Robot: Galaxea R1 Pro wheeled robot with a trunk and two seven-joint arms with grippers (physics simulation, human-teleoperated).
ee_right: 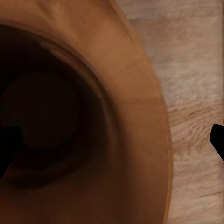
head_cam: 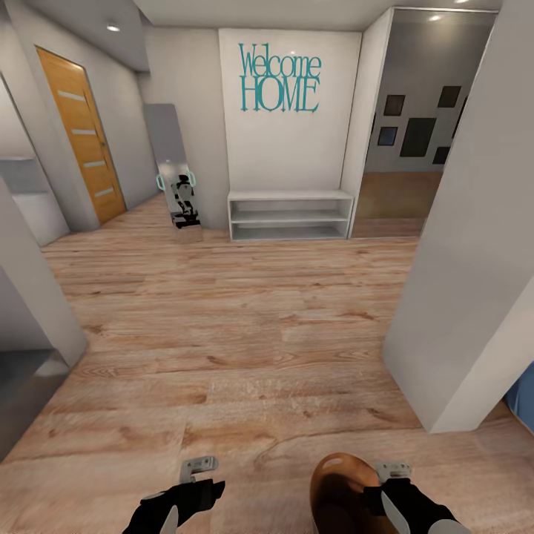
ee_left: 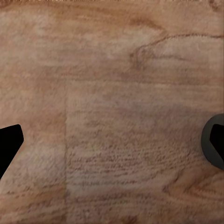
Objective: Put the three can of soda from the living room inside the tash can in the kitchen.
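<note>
We are in transit through the hall: our right end effector point(head_cam: 380, 495) carries the tash can point(head_cam: 345, 493) at lower right, clamped on its rim; left end effector point(head_cam: 194, 482) apart, empty. Next, we judge, steer toward the cans.

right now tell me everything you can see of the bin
The bin is a round brown-copper bucket with a smooth, slightly glossy wall and a lighter rim. Its inside is dark, with a flat round bottom, and no can shows in the part seen. It sits at the right pincer, low in the head view, over the wood floor of the white hall. In the right wrist view one finger reaches inside and the other stays outside the wall.
</note>
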